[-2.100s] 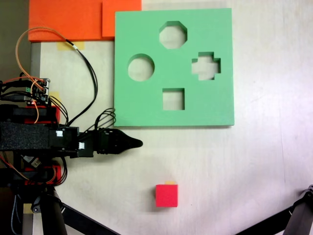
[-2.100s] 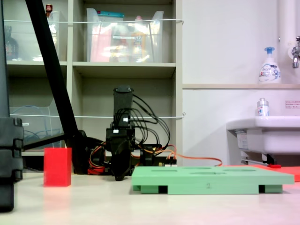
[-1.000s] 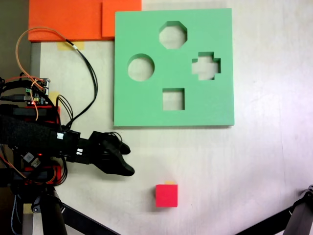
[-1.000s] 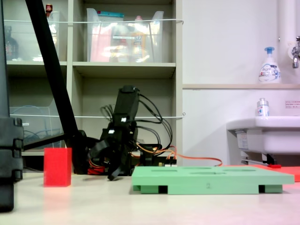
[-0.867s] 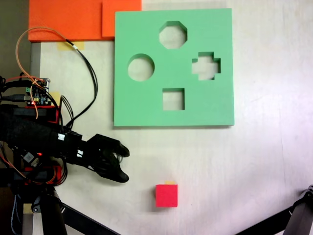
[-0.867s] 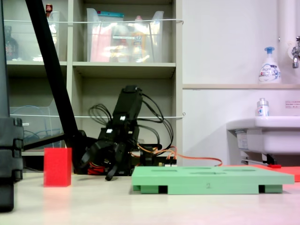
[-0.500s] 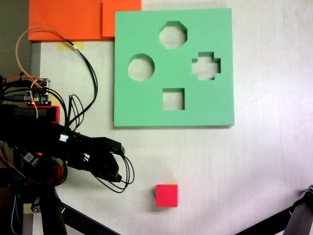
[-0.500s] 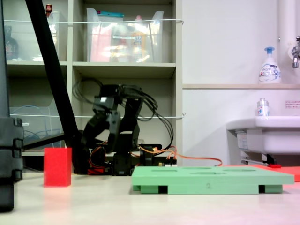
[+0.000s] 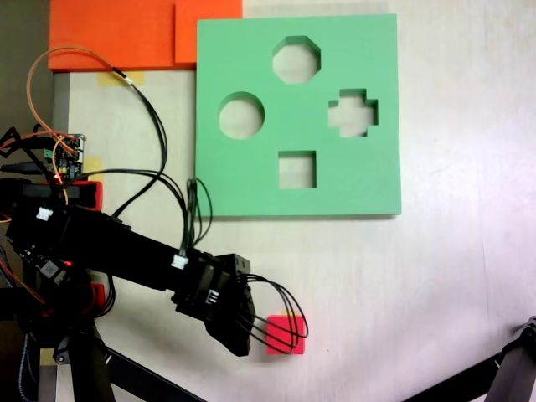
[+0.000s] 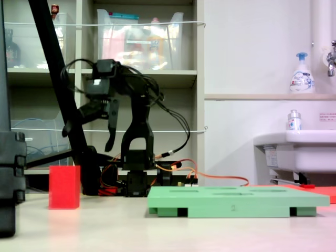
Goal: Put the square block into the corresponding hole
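I read my end effector (image 10: 88, 137) as open: in the side-on fixed view its two black jaws hang spread apart, empty, high above the pale counter (image 9: 435, 276). In the top-down fixed view the end effector (image 9: 244, 333) sits at about 9 o'clock of the small bright red foam cube (image 9: 287, 336), only its cables overlapping the cube from above. The cube (image 10: 64, 187) rests on the counter, untouched, with a yellow tape strip (image 9: 291, 312) peeking out at its 12 o'clock side. The large flat green foam board (image 9: 251, 180) lies well apart at 12 o'clock from the cube, its square cutout (image 9: 296, 169) empty. I judge this the approach step, the grasp not begun. Next I need to centre the jaws over the cube, descend, and close on two opposite faces.
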You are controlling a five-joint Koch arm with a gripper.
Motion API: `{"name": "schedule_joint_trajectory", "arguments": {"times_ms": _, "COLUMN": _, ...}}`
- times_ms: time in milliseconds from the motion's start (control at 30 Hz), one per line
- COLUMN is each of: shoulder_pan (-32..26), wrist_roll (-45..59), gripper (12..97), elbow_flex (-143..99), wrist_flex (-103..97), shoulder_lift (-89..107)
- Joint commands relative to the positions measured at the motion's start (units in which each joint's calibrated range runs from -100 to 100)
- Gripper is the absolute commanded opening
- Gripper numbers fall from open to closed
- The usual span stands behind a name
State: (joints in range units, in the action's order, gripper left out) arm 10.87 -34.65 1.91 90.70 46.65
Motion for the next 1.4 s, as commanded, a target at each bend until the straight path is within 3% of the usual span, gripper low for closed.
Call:
{"name": "schedule_joint_trajectory", "arguments": {"times_ms": 0, "shoulder_pan": 0.6, "wrist_roll": 0.6, "gripper": 70.9, "elbow_flex": 7.0, "wrist_flex": 1.6, "shoulder_lift": -4.3}}
{"name": "schedule_joint_trajectory", "arguments": {"times_ms": 367, "shoulder_pan": 1.3, "wrist_roll": 1.6, "gripper": 70.9, "elbow_flex": 17.3, "wrist_flex": -1.4, "shoulder_lift": -28.8}}
{"name": "schedule_joint_trajectory", "arguments": {"times_ms": 1000, "shoulder_pan": 2.0, "wrist_roll": 1.6, "gripper": 69.9, "elbow_flex": 16.7, "wrist_flex": -8.5, "shoulder_lift": -41.8}}
{"name": "schedule_joint_trajectory", "arguments": {"times_ms": 1367, "shoulder_pan": 2.7, "wrist_roll": 0.0, "gripper": 44.4, "elbow_flex": 13.2, "wrist_flex": -8.2, "shoulder_lift": -42.9}}
